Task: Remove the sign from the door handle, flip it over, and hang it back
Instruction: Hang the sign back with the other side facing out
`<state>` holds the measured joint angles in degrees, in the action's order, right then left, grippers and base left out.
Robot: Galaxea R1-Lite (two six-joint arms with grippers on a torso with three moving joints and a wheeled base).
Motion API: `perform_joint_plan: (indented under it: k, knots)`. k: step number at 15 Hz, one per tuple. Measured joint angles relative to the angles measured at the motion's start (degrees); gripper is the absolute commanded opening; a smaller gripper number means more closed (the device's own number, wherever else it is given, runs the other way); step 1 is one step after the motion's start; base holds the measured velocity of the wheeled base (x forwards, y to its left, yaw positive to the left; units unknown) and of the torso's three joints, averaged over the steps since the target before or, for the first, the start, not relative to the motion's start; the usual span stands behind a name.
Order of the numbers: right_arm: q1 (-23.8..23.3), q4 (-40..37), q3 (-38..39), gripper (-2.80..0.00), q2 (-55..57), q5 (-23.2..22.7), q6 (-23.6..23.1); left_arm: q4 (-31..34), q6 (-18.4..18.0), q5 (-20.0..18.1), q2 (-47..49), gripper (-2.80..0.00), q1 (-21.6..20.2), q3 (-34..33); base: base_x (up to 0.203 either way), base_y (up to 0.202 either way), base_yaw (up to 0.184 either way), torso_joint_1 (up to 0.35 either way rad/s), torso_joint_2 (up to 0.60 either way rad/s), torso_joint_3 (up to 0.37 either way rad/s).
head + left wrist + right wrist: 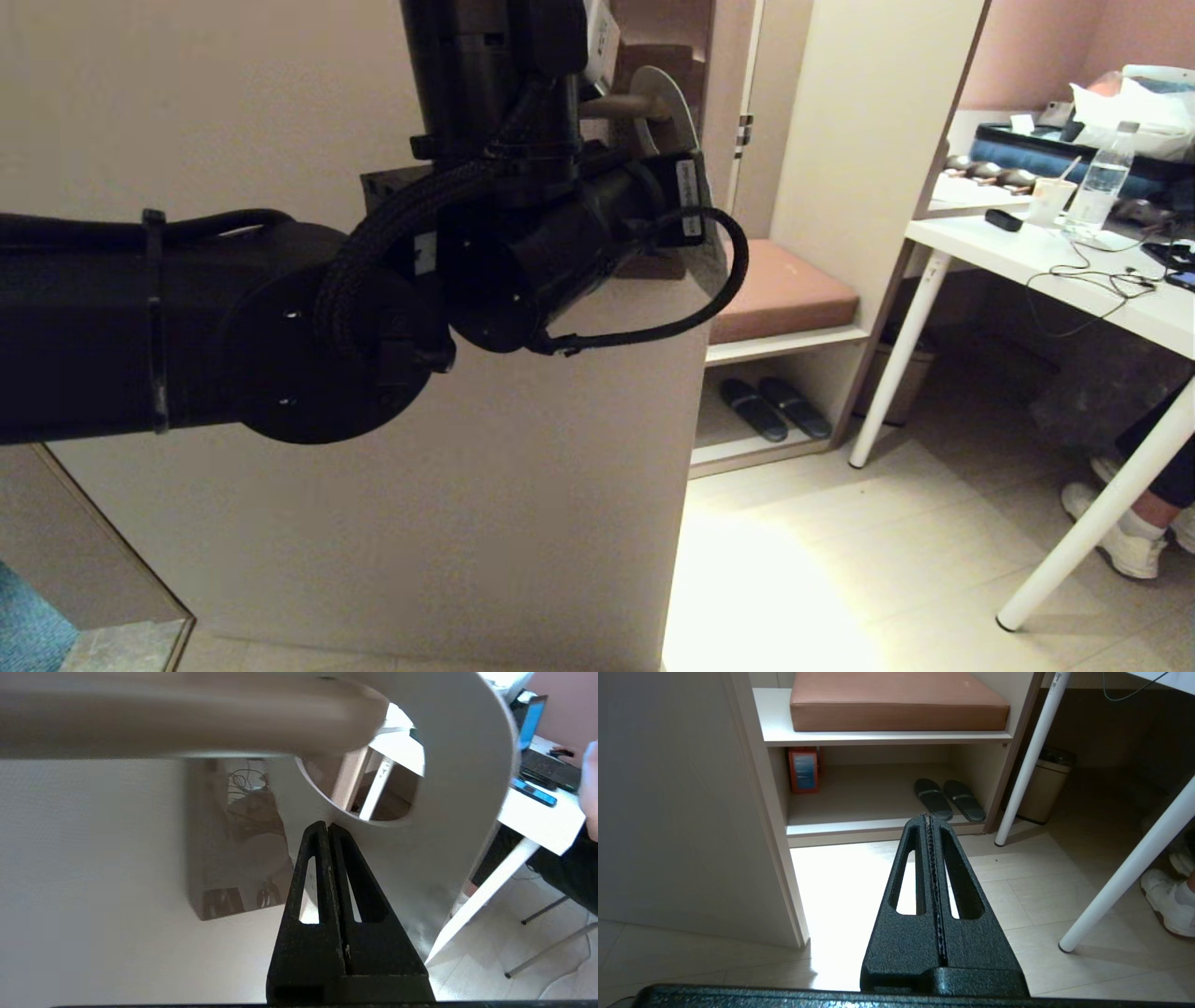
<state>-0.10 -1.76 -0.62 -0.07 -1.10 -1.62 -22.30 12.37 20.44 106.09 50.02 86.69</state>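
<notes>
The sign (467, 826) shows its white face in the left wrist view, its oval hole at the tip of the door handle (187, 718), which crosses that view as a blurred bar. The matching backplate (233, 840) sits on the door behind. My left gripper (327, 826) is shut, its tips against the white face just below the hole; no card shows between the fingers. In the head view the sign (665, 107) is a thin tilted oval at the handle's end (611, 106), and my left arm hides the gripper. My right gripper (928, 817) is shut and empty, high above the floor.
The beige door (467, 485) fills the left of the head view. To its right are a shelf with a brown cushion (780, 289) and slippers (775, 408), and a white desk (1074, 280) with a bottle, cables and a seated person's legs.
</notes>
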Motion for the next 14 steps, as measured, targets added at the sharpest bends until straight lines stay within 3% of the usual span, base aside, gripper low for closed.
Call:
perform_joint_plan:
  k: [14]
  knots:
    - [0.0, 0.0, 0.0, -2.8, 0.0, 0.0, 0.0, -0.1, -1.6, 0.4, 1.4, -2.8, 2.8, 3.0, 0.0, 0.0, 0.0, 0.0, 0.0, 0.0]
